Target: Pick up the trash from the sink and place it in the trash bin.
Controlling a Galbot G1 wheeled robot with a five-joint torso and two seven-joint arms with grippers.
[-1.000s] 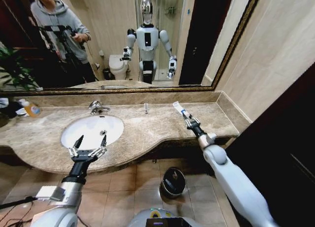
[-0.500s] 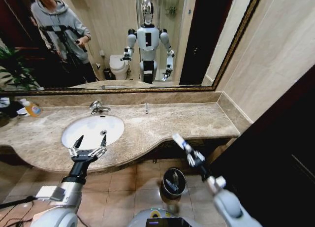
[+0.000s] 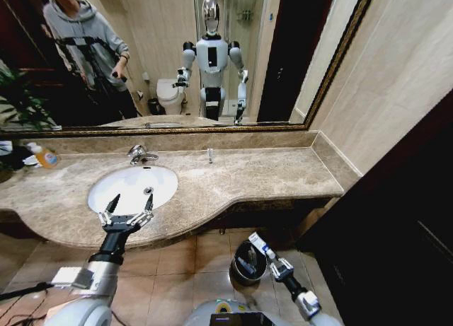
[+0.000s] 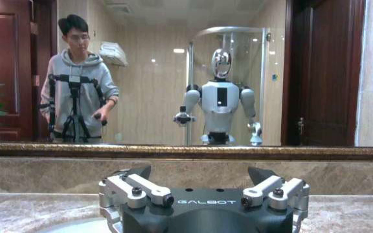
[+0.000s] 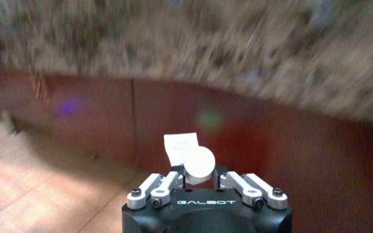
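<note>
Right end effector [image 3: 276, 264] low over the floor, just beside the trash bin [image 3: 249, 262], clenched on a white tube [image 3: 260, 244]. Right wrist view confirms it: tube [image 5: 192, 161] pinched between the fingers, flat crimped end sticking out forward. In the head view the tube's free end reaches over the bin's rim on the robot's right side; the end effector itself sits outside the rim.

Left end effector [image 3: 126, 214] hovers above the sink [image 3: 132, 187] near its front edge, fingers spread, grasping nothing. Basin looks bare of litter from the head view. An orange-yellow bottle [image 3: 44, 155] stands on the desk [image 3: 241, 174] far to the left, by the mirror; not trash.

Step in hand, as I judge it: dropping the tube into the bin.
- Bring the tube's whole length inside the rim before letting go; the bin mouth is small and the tube is long for it.
- Tip the tube downward so it slides in and does not bridge the rim.
- Something already lies inside the bin; cannot tell what.

Room and edges:
- Desk front overhangs the floor just behind the bin, so any lift should come back toward the robot first.
- Dark cabinet face close on the right.
- Robot's own base just near the bin.
- Open tile to the bin's left.
</note>
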